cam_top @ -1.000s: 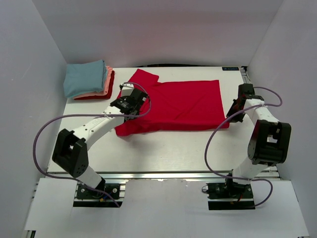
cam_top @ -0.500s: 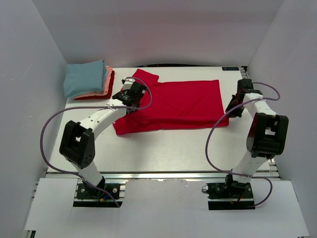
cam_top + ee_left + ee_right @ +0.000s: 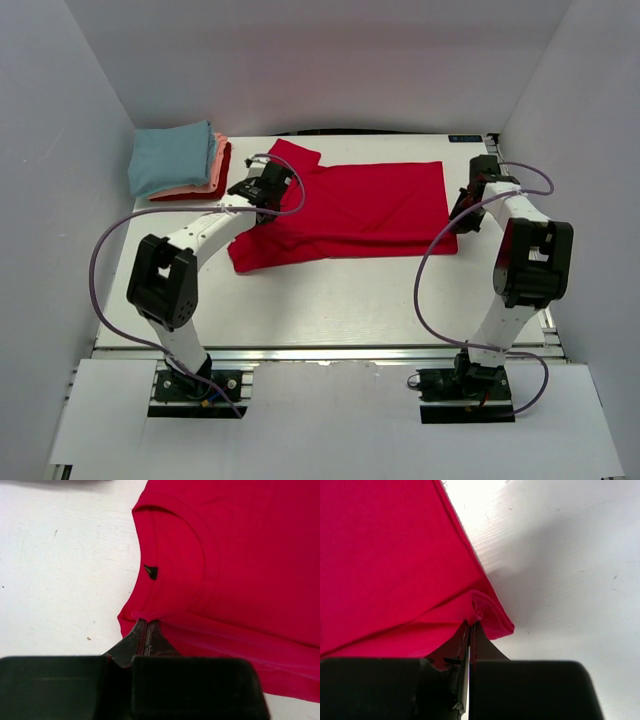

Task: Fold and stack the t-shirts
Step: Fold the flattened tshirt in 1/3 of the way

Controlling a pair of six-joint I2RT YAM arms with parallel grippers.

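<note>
Nearest you, a bare strip of the white counter (image 3: 340,300) is lying in front of both arms. Beyond it, your left pincer (image 3: 262,192) is clenching on the red t-shirt (image 3: 360,205), biting a small pleat of cloth at the shoulder edge just beside the collar. The wrist view is showing its tips pressed together below the neckline and its dark label (image 3: 150,571). Across the counter, your right pincer (image 3: 460,218) is clamping the shirt's near hem corner, with cloth bunching at its tips. The shirt is lying spread between the two, one sleeve pointing toward the far edge. In the far left corner, the folded t-shirts (image 3: 178,160) are sitting stacked, light blue over salmon-pink over red.
</note>
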